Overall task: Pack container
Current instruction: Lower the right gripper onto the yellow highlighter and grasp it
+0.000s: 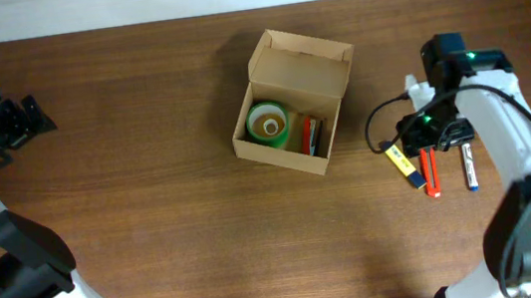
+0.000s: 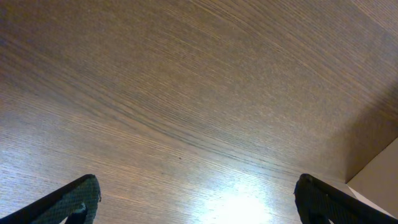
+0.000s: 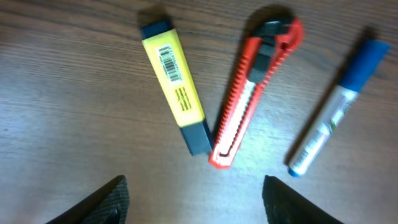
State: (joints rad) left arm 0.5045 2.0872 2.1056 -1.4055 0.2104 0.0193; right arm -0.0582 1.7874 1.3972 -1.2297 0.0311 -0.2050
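Overhead, the tan cardboard container [image 1: 298,68] sits mid-table with its flap lid raised. Inside, a green tape roll [image 1: 267,124] shows clearly, but the red and dark items beside it are too cramped to identify. The right wrist view cuts off all but the tips of the right gripper [image 3: 196,191], spread wide and empty above a boxy yellow highlighter [image 3: 176,87], a ridged red utility knife [image 3: 249,99] and a blue-capped marker [image 3: 333,112]. The left gripper [image 2: 198,199], likewise cropped, gapes over the wood-grain table [image 2: 186,93], well left of the container.
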